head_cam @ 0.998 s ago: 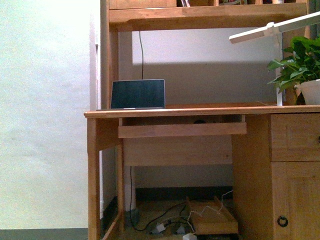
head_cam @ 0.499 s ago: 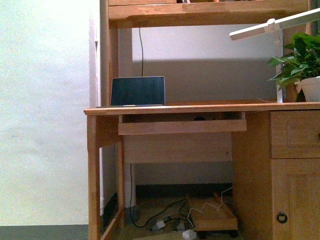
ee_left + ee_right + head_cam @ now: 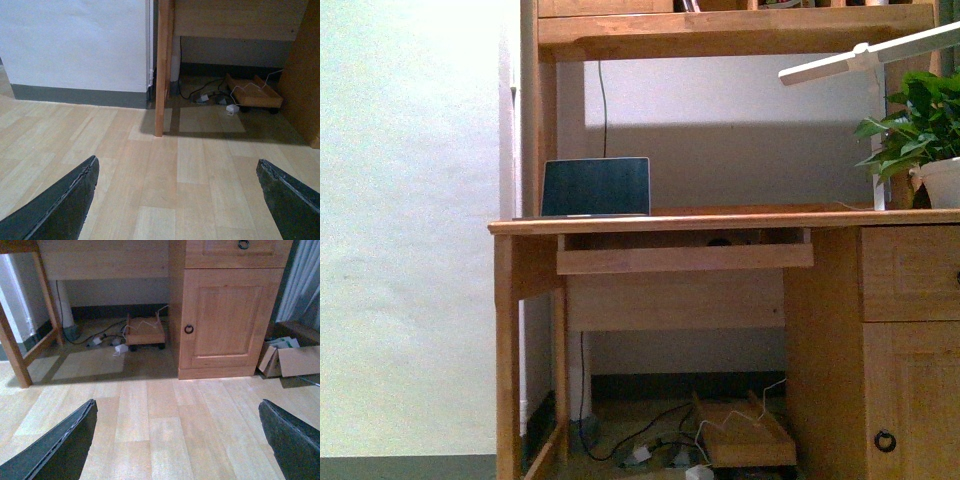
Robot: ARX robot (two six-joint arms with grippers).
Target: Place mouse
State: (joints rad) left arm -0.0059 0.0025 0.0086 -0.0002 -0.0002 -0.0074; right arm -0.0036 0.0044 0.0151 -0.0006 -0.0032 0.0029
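Note:
A small dark rounded shape (image 3: 719,241) shows in the gap above the pull-out tray (image 3: 685,258) under the desk top (image 3: 720,221). It is too small to tell whether it is the mouse. My left gripper (image 3: 176,165) is open and empty, low over the wooden floor in front of the desk's left leg (image 3: 162,70). My right gripper (image 3: 177,404) is open and empty over the floor in front of the desk's cupboard door (image 3: 225,315). Neither arm shows in the front view.
A dark laptop (image 3: 595,187) stands open on the desk at the left. A white lamp arm (image 3: 865,55) and a potted plant (image 3: 920,130) are at the right. Cables and a wheeled wooden board (image 3: 144,332) lie under the desk. A cardboard box (image 3: 292,360) lies beside the cupboard.
The front view shifted slightly half a second ago and is back where it was. Nothing on the desk has moved.

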